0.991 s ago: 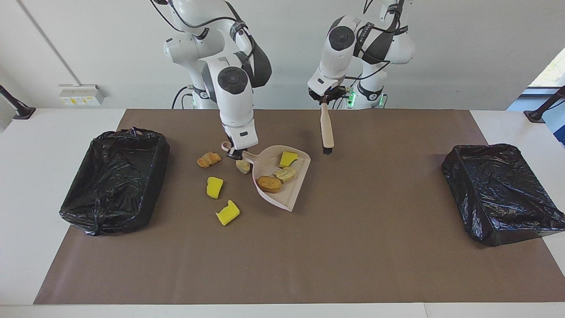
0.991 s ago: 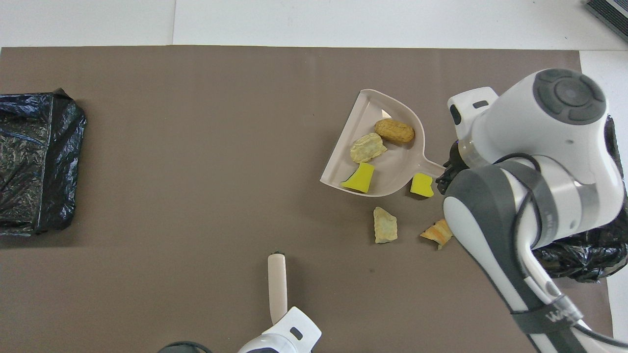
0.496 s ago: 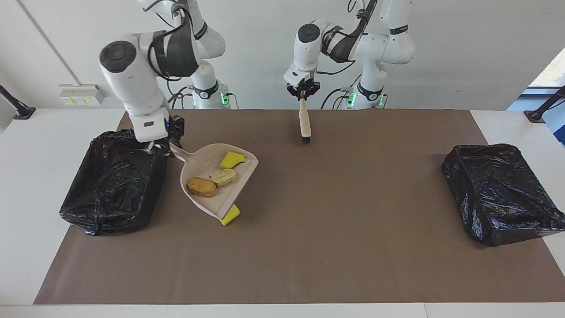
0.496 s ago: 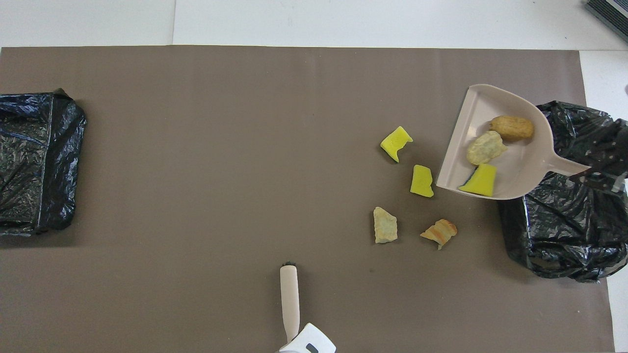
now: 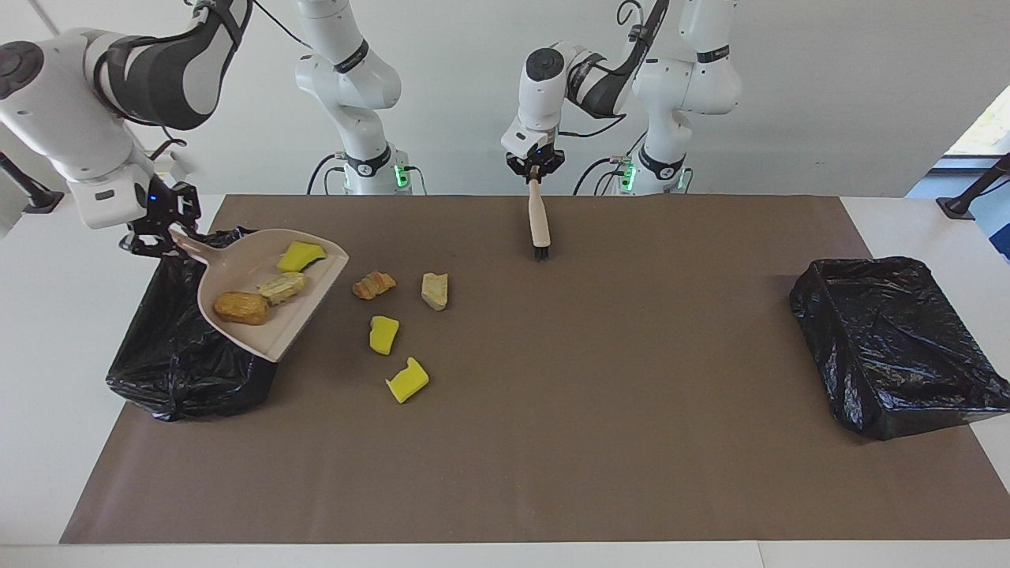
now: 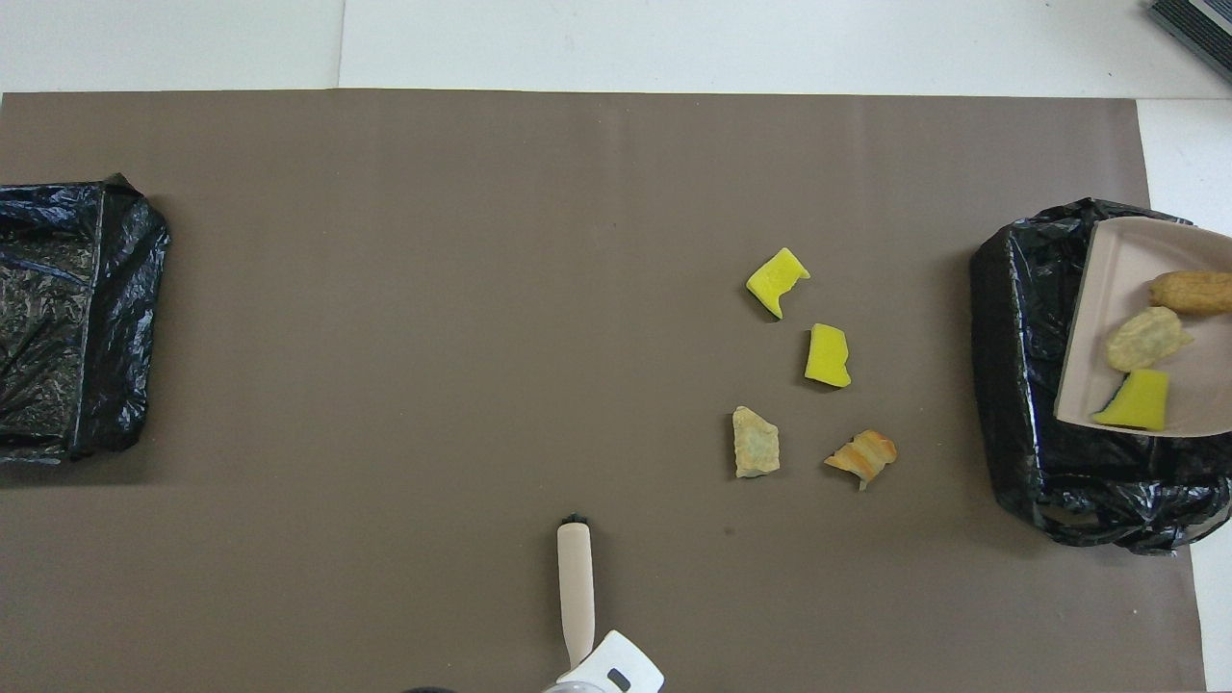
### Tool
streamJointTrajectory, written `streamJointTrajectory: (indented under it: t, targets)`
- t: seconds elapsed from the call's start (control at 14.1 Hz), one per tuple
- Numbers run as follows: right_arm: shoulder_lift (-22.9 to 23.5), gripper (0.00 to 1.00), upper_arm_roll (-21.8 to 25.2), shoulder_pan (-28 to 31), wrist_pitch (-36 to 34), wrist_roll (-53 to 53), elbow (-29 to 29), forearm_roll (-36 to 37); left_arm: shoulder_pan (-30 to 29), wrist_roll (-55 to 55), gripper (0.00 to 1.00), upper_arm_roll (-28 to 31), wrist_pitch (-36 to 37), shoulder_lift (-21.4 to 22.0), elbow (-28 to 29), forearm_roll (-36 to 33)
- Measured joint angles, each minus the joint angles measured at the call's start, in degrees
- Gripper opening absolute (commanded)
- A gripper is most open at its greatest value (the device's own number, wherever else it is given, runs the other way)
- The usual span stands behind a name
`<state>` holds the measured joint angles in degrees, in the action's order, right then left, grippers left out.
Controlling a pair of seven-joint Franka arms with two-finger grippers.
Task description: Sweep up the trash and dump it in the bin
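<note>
My right gripper [image 5: 158, 229] is shut on the handle of the cream dustpan [image 5: 237, 272], holding it in the air over the black-lined bin [image 5: 173, 363] at the right arm's end of the table. Three pieces of trash lie in the pan [image 6: 1107, 289]: a yellow chunk [image 5: 300, 255], a pale beige lump [image 5: 282, 285] and a brown bread-like piece [image 5: 241, 308]. Several scraps lie on the brown mat beside the bin: an orange striped piece [image 5: 374, 285], a beige lump [image 5: 435, 290] and two yellow chunks [image 5: 383, 334] [image 5: 408, 380]. My left gripper [image 5: 535, 170] is shut on the brush [image 5: 540, 225], which hangs bristles down over the mat's edge nearest the robots.
A second black-lined bin [image 5: 892, 347] stands at the left arm's end of the table. The brown mat [image 5: 600, 410] covers most of the white tabletop.
The right arm lifted the loaded dustpan off the mat and swung it over the bin at its end. The left gripper drew the brush back toward the robots and holds there.
</note>
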<state>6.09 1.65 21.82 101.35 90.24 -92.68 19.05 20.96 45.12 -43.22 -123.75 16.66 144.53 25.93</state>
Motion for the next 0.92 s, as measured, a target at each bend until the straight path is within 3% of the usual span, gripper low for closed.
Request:
streamJointTrajectory:
  t: [0.07, 0.14, 0.21, 0.57, 0.92]
  targets:
    - [0.16, 0.00, 0.01, 0.96, 2.82, 1.52, -0.14, 1.97, 0.00, -0.03, 0.77, 0.01, -0.01, -0.14, -0.01, 0.00]
    - [0.37, 0.00, 0.02, 1.53, 4.24, 2.67, -0.40, 3.88, 0.00, -0.11, 0.84, 0.02, -0.01, -0.54, -0.01, 0.00]
    - [0.56, 0.00, -0.10, 1.59, 4.92, 3.11, -1.06, 6.88, -0.01, -0.63, 1.00, 0.12, -0.04, -1.22, -0.09, 0.00]
    - [0.71, 0.00, -1.33, -5.10, 5.53, -1.63, -6.84, 20.02, -0.22, -8.65, 1.00, 6.32, -0.07, -3.15, -3.66, -0.60]
    - [0.64, 0.00, -1.37, -7.74, 5.14, -3.11, -8.25, 23.51, -0.30, -11.77, 1.00, 18.47, 7.78, -4.19, -14.20, -11.84]
